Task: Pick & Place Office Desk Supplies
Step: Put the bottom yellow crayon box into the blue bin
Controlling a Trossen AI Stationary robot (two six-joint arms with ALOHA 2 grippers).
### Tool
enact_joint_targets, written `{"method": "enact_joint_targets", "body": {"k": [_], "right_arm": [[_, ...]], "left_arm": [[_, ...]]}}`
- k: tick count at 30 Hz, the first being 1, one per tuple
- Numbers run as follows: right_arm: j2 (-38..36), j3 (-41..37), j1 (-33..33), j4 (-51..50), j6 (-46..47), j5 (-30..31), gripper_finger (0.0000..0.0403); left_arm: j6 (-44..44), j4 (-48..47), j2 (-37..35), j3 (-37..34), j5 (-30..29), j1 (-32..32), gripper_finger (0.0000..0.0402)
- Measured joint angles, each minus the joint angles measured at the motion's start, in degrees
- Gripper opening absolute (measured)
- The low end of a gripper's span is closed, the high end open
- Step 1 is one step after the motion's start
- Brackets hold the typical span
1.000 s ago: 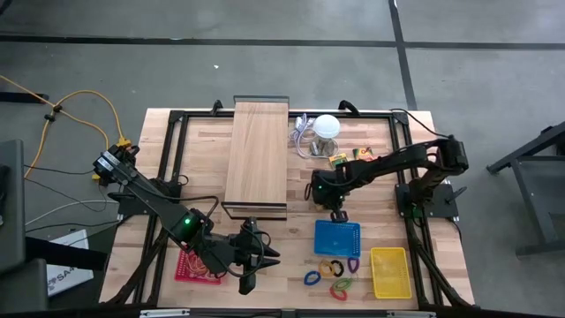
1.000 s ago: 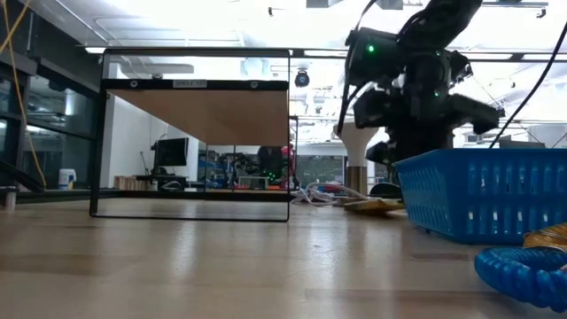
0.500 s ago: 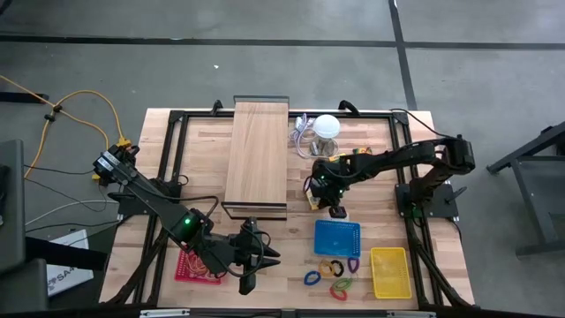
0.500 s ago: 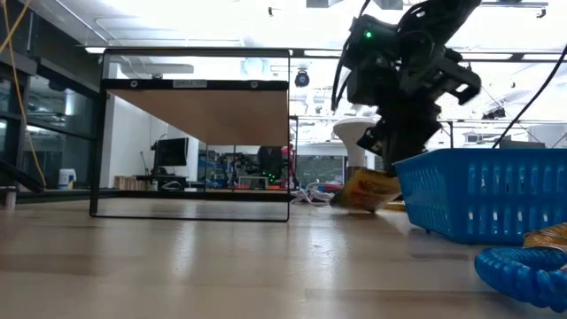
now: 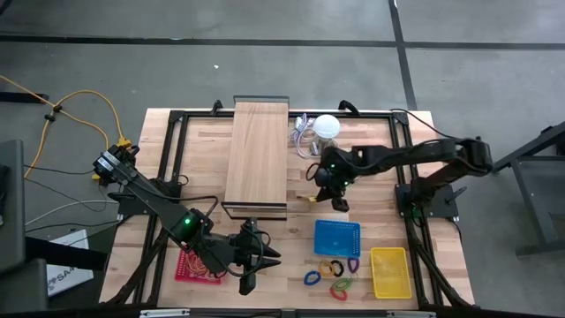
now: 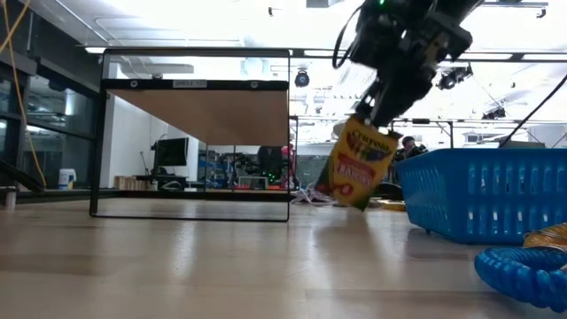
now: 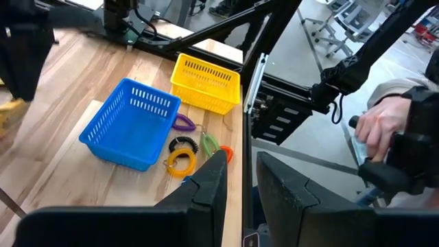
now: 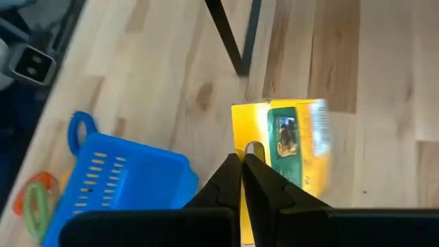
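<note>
**Desk:** What is the right gripper point(image 6: 379, 111) doing over the table point(image 5: 203, 159)?

**Floor:** Its fingers are pressed together on the top edge of a yellow crayon box point(image 6: 357, 166), which hangs clear of the wood, tilted, long axis running down and away from the fingers. The high view puts the crayon box between the wooden board point(image 5: 257, 155) and the blue basket point(image 5: 337, 238).

**Desk:** And the basket from there?

**Floor:** Nearer the table's front edge, just beside the gripper; the yellow basket point(image 5: 389, 272) lies farther off.

**Desk:** The left gripper point(image 7: 240, 171)?

**Floor:** Waiting at the front edge, fingers spread, empty. The right arm is plainly the closer one.
</note>
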Motion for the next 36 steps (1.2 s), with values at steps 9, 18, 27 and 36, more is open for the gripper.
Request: {"method": "enact_joint_targets", "body": {"k": [9,18,27,36], "right_arm": [[-8.42,0.0,3.65,-1.66,1.12,3.54,0.0003],[-13.72,0.0,10.9,-4.51,5.34,7.24,0.0003],[-14.69,0.0,21.61,-5.33,9.12,12.29,0.0003],[-14.69,0.0,30.73,-7.76,13.1,19.47,0.0003]], "left_arm": [[0.0,0.72,0.0,0.0,0.0,0.0,0.0077],[0.0,1.1,0.0,0.0,0.0,0.0,0.0077],[0.0,1.05,0.0,0.0,0.0,0.0,0.0077],[0.0,1.01,0.0,0.0,0.0,0.0,0.0077]]}}
